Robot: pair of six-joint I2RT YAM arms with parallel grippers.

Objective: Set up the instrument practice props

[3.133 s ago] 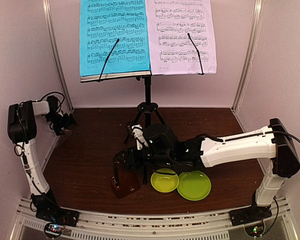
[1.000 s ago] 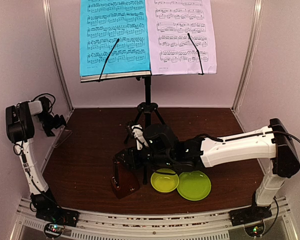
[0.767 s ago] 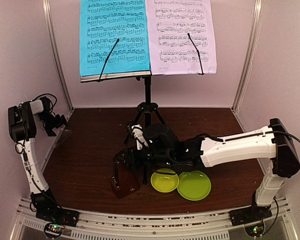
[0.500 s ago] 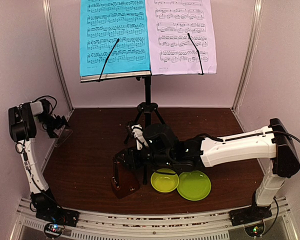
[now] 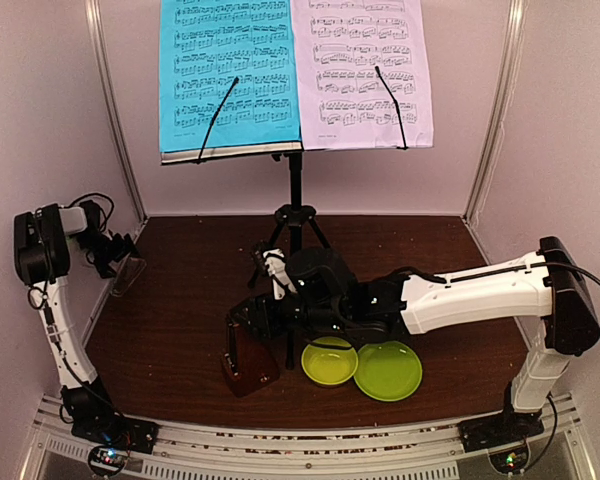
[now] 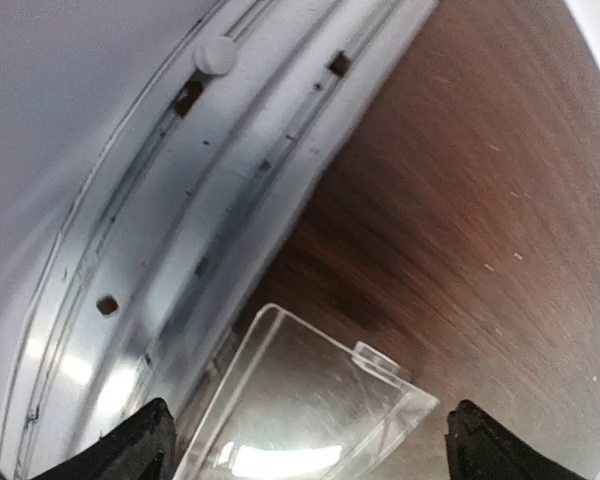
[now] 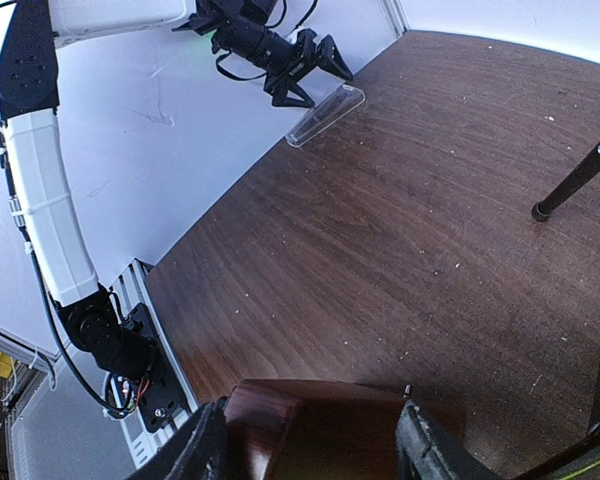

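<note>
Brown table [image 5: 180, 300] fills the lower half of the overhead view. Black music stand [image 5: 295, 195] is at top centre with its tripod legs on the table. Cyan sheet [image 5: 230, 70] is on the left of its desk, pale lilac sheet [image 5: 360, 70] on the right. Lime-green plate [image 5: 390, 372] and lime-green bowl [image 5: 329, 361] sit side by side, low centre. Just left of them, my right gripper [image 5: 252, 325] is clamped on the small brown metronome [image 5: 248, 362], which sits on the table. At the far left edge, by the wall, my left gripper [image 5: 128, 250] is spread wide, with a clear plastic cover [image 6: 310, 420] between the tips, not pinched.
</note>
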